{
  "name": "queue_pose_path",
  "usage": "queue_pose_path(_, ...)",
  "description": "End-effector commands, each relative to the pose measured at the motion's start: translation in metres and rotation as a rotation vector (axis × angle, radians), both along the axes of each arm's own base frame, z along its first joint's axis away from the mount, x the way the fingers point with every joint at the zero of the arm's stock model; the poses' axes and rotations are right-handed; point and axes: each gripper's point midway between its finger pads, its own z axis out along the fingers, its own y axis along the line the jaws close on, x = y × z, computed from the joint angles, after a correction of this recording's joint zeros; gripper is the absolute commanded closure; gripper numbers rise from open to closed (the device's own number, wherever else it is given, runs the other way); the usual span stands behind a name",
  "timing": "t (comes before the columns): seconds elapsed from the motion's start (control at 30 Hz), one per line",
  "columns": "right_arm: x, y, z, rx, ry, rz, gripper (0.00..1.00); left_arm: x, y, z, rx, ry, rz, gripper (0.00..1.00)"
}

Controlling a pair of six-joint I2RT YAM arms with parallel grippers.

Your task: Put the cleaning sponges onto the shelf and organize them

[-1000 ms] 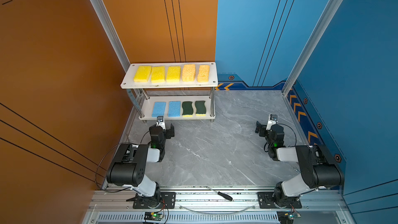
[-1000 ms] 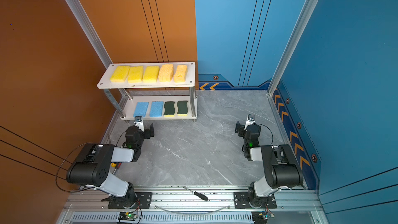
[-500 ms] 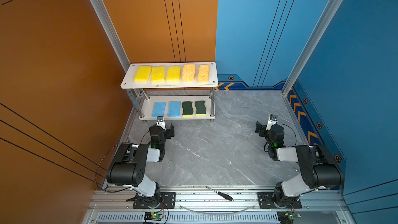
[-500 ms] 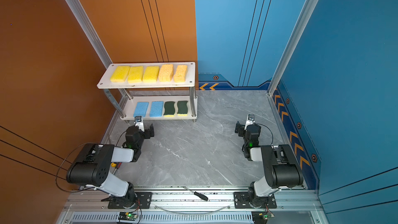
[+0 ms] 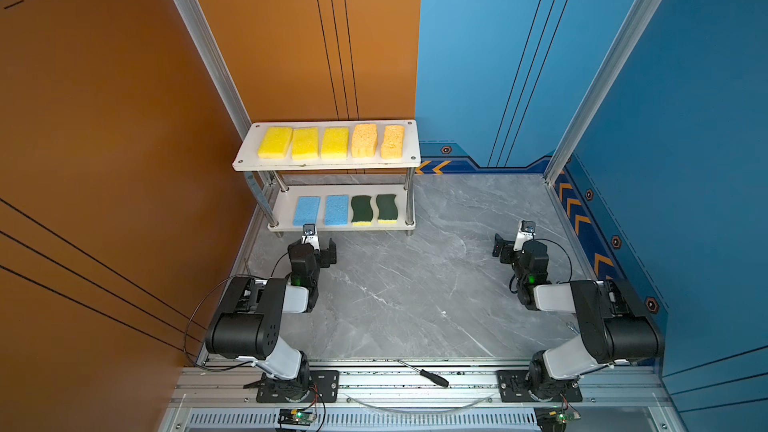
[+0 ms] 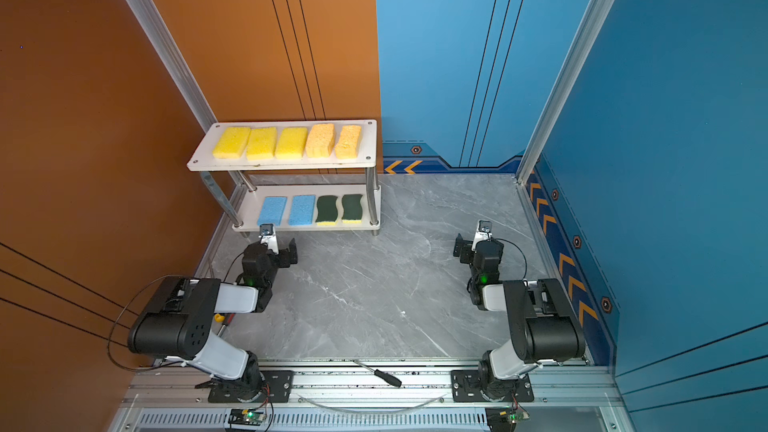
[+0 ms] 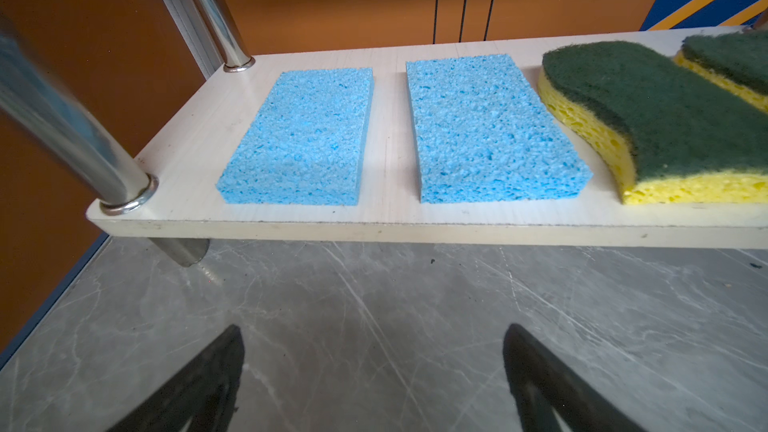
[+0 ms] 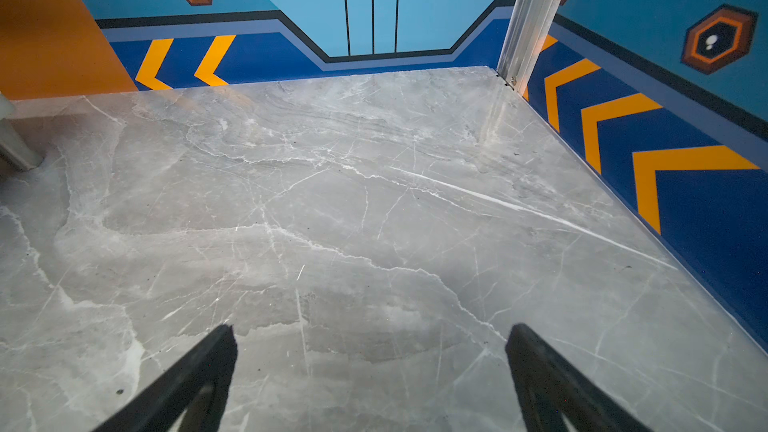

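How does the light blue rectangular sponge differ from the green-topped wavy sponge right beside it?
Outline: the light blue rectangular sponge is straight-edged, the green-topped wavy sponge S-curved. Thickness: blue sponge thin, wavy sponge thicker. Make-up: blue sponge uniform, wavy sponge dark green pad over yellow foam. Both lie flat, side by side, on the shelf's lower board.

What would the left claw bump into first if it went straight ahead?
The left claw would probably meet the lower board of the shelf first, just before the blue sponges; height is unclear.
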Motion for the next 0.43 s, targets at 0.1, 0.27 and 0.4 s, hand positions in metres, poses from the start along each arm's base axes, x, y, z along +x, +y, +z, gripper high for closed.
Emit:
queue_pose_path(0.1,-0.0003,-0.0026,-0.0022,-0.013,0.004,-0.006,0.0,0.0046,0.0022,0.0037,0.01,-0.005,0.013,0.02)
queue_pose_path(0.27,-0.0004,-0.0027,-0.0021,-0.013,0.004,-0.007,0.0,0.0046,0.0028,0.0034,0.006,-0.003,0.014,0.02)
queue_pose_path(0.4,-0.0006,-0.0028,-0.0023,-0.014,0.005,-0.006,0.0,0.0046,0.0029,0.0031,0.006,-0.003,0.015,0.02)
